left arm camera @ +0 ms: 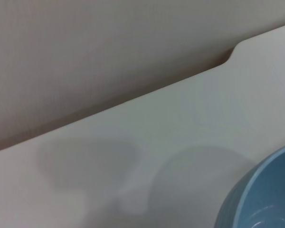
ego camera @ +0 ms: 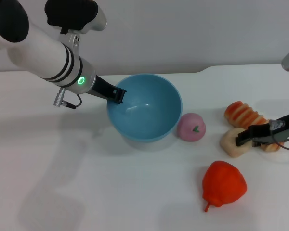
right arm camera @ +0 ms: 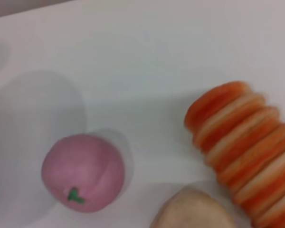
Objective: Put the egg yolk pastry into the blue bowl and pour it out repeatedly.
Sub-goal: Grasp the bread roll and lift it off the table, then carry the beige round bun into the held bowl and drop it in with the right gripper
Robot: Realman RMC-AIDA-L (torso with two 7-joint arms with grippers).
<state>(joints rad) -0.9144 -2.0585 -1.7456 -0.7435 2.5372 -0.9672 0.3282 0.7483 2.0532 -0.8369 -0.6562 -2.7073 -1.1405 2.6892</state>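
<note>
Beside striped roll (ego camera: 248, 120), pale rounded egg yolk pastry (ego camera: 232, 143)

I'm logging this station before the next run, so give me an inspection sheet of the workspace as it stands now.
Surface: white table, no spills seen.
Job's things: blue bowl tilted, nothing seen inside; egg yolk pastry on the table beside the striped bread roll.
Clutter: pink ball next to the bowl; red pepper-like toy nearer the robot.
Grippers: left gripper grips the bowl's rim; right gripper at the pastry, fingers around it, not lifted.
Cables: short black lead on the left wrist; thin wire by the right gripper.
Surroundings: plain light wall.
</note>
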